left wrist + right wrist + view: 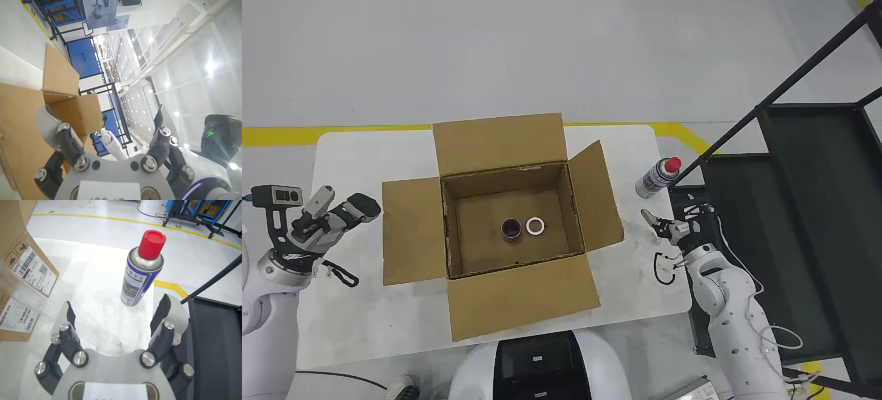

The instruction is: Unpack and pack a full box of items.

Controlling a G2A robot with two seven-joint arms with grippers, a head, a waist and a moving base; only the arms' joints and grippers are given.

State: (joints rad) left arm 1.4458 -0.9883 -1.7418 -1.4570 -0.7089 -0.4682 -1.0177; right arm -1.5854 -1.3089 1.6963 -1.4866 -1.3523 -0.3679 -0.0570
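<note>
Ribbed right fingers [160, 311] spread before a red-capped, apparently metal spray can [140, 283]; left fingers [46, 123] spread beside the cardboard box [522, 300].

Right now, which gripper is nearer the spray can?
Right. The right gripper is open just short of the can, bare table between them. The left gripper is open beyond the box, on the side away from the can.
</note>
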